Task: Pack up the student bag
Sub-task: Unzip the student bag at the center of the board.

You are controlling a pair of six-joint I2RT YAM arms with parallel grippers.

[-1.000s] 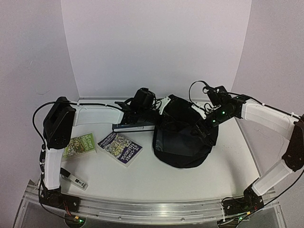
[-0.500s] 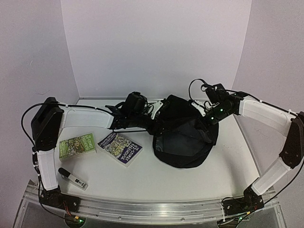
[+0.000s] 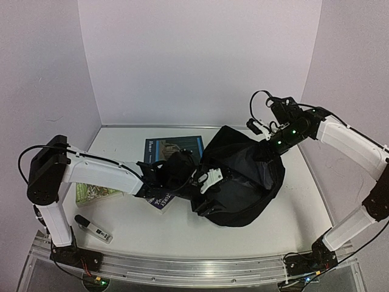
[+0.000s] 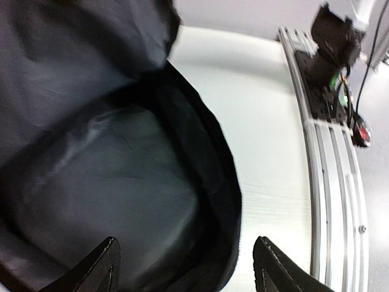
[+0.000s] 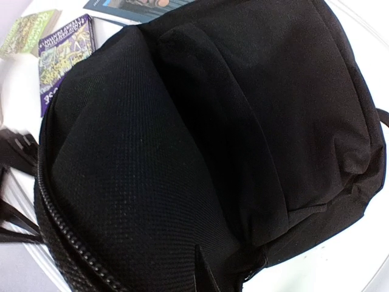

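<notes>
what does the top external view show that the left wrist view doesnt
Only top external: a blue book at the back, a green book, a small marker-like item and both arms. Only left wrist: a close view of the student bag's grey inner lining, between the left gripper's open jaws. Both: the bag's black fabric and the white table.
</notes>
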